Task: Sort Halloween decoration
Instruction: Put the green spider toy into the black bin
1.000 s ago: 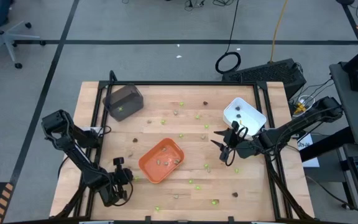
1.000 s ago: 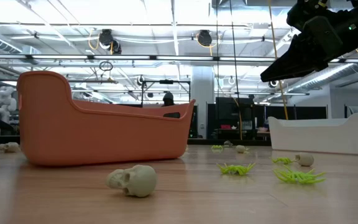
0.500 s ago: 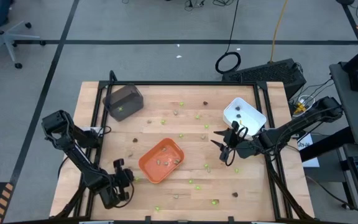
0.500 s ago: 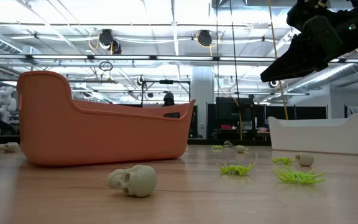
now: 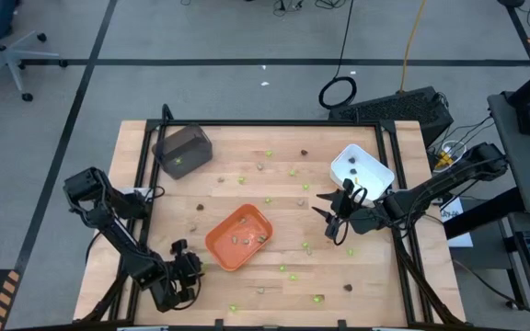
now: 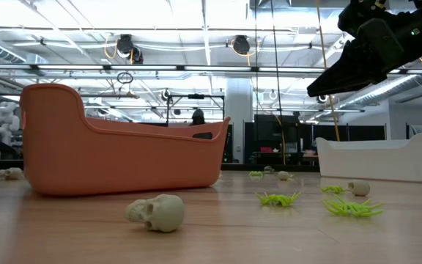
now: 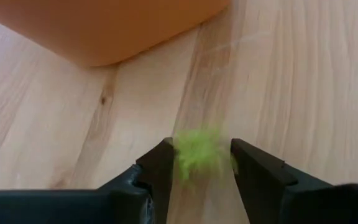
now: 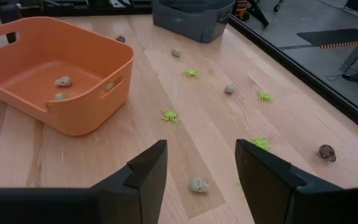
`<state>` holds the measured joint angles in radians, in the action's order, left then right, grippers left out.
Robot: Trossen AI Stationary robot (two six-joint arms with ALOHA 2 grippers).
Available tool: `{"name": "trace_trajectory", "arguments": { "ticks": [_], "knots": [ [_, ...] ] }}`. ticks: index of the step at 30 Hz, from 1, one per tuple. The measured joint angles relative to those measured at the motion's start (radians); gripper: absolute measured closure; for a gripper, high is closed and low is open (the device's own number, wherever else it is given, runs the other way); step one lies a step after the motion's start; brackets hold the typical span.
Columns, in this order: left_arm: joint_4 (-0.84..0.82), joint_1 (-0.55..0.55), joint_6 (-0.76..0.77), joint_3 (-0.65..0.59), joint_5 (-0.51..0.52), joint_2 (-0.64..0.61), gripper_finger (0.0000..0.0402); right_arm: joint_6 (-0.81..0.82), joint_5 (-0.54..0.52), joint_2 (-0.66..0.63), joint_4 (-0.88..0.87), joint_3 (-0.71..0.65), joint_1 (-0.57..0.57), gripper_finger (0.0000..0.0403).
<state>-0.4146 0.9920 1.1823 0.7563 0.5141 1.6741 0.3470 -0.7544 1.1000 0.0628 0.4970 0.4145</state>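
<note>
The pale wooden worktop (image 5: 247, 188) carried an orange plastic tray (image 5: 239, 236). The left gripper (image 7: 199, 163), beside that tray, stood partly parted around a blurred lime-green decoration piece (image 7: 199, 154). The right gripper (image 8: 199, 163) hovered partly open and empty near the white tray (image 5: 361, 167).

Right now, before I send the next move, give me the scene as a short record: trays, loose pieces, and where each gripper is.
orange tray: table centre, a few tan-grey skulls inside
white tray: right rear of the table, a few small pieces inside
dark grey tray: left rear, a lime-green piece inside
loose pieces: lime-green spiders and tan-grey skulls scattered over the table
left gripper: near the front left edge, beside the orange tray, jaws either side of a blurred lime-green piece
right gripper: open, raised right of the orange tray, empty
</note>
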Motion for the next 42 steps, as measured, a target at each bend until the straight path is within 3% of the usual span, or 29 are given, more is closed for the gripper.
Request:
{"name": "trace_trajectory", "arguments": {
  "ticks": [14, 18, 26, 30, 38, 42],
  "knots": [
    [0.015, 0.000, -0.010, 0.001, 0.013, 0.001, 0.0329, 0.000, 0.000, 0.000, -0.003, 0.000, 0.000, 0.0229],
    [0.014, 0.002, -0.029, 0.027, 0.057, -0.023, 0.0336, 0.000, 0.000, 0.000, -0.003, 0.000, 0.000, 0.0229],
    [0.130, -0.014, -0.225, 0.061, 0.090, -0.024, 0.0336, 0.007, 0.000, 0.001, -0.002, 0.000, 0.000, 0.0229],
    [0.129, -0.032, -0.223, 0.059, 0.066, -0.024, 0.0322, 0.008, 0.000, 0.001, -0.002, 0.000, 0.000, 0.0229],
    [0.151, -0.036, -0.236, 0.059, 0.034, 0.027, 0.0244, 0.007, 0.001, 0.001, -0.003, 0.000, 0.000, 0.0229],
    [0.184, -0.036, -0.255, 0.059, 0.032, 0.057, 0.0224, 0.007, 0.001, 0.001, -0.004, 0.000, 0.000, 0.0229]
  ]
}}
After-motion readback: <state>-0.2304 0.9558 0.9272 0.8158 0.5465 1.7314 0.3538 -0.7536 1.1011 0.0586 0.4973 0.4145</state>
